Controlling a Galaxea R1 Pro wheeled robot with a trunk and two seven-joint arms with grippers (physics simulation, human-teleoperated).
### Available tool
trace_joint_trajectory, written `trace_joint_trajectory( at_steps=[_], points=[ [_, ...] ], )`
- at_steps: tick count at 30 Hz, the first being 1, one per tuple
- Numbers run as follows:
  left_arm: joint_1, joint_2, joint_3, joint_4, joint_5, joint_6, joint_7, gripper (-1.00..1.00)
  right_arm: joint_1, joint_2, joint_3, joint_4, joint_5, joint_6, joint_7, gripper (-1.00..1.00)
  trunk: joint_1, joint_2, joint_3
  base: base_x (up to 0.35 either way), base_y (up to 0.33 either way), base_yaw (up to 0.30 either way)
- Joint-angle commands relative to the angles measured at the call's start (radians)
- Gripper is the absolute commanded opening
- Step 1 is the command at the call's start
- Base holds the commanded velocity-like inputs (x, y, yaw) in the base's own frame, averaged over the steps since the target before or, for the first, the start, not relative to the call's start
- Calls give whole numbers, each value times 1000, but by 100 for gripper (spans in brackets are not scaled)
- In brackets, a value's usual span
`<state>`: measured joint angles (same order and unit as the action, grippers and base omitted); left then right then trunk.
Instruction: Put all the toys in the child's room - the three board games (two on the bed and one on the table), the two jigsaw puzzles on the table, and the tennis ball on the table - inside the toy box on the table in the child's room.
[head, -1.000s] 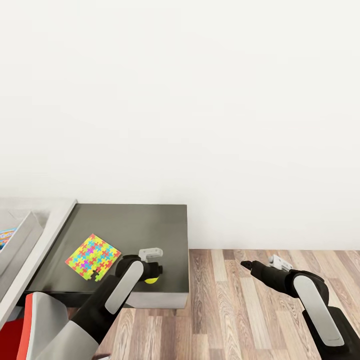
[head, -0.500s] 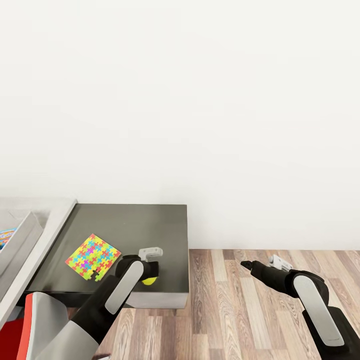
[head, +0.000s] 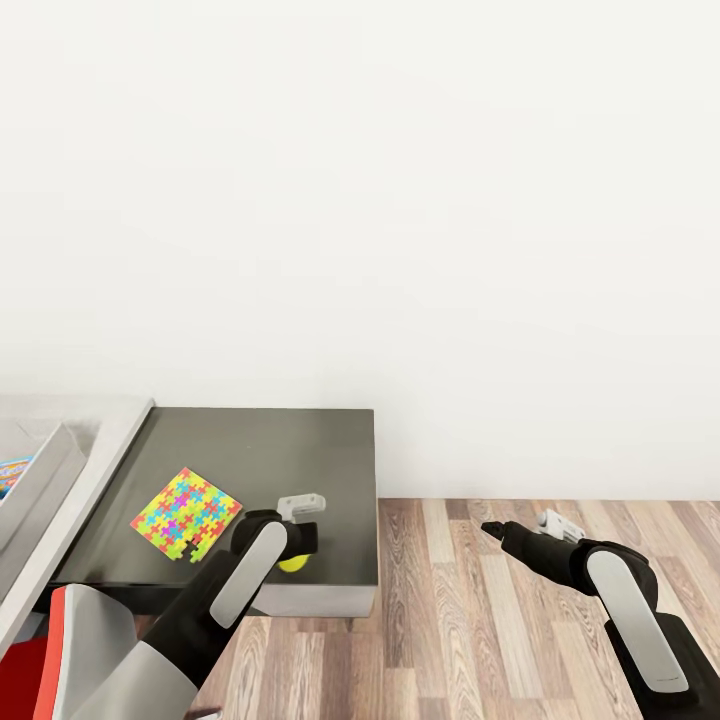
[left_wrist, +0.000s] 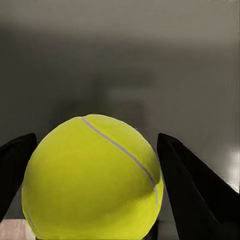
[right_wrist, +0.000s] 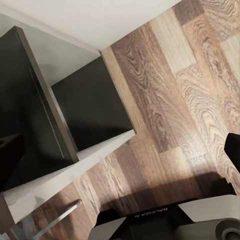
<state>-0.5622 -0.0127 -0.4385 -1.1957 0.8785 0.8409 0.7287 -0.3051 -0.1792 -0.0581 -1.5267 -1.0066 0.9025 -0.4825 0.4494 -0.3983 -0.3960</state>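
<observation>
On the dark cabinet (head: 262, 440), left end effector (left_wrist: 95, 200) grips the tennis ball (left_wrist: 92, 177).

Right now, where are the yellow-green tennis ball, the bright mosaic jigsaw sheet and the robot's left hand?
yellow-green tennis ball (left_wrist: 92, 177): left wrist view, middle of its felt.
bright mosaic jigsaw sheet (head: 186, 513): head view, centre of the sheet.
left hand (left_wrist: 95, 165): left wrist view, midway between its dark fingers, on the ball.

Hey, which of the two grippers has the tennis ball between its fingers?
The left gripper: the yellow tennis ball sits between its dark fingers above the dark cabinet. The right gripper hangs over the wood floor.
</observation>
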Motion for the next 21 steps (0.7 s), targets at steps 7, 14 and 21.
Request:
trace_joint_trajectory(
  at_steps=[7, 14, 21],
  points=[
    [-1, 0, -1, -1, 0, 7, 11, -100, -1, 0, 0, -1, -10, 3, -10, 100, 1, -2, -2, 0, 0, 0],
    [-1, 0, -1, -1, 0, 7, 11, -100, -1, 0, 0, -1, -10, 3, -10, 100, 1, -2, -2, 0, 0, 0],
    [-1, 0, 0, -1, -1, 7, 11, -100, -1, 0, 0, -1, -10, 3, -10, 100, 1, -2, -1, 0, 0, -2]
  ],
)
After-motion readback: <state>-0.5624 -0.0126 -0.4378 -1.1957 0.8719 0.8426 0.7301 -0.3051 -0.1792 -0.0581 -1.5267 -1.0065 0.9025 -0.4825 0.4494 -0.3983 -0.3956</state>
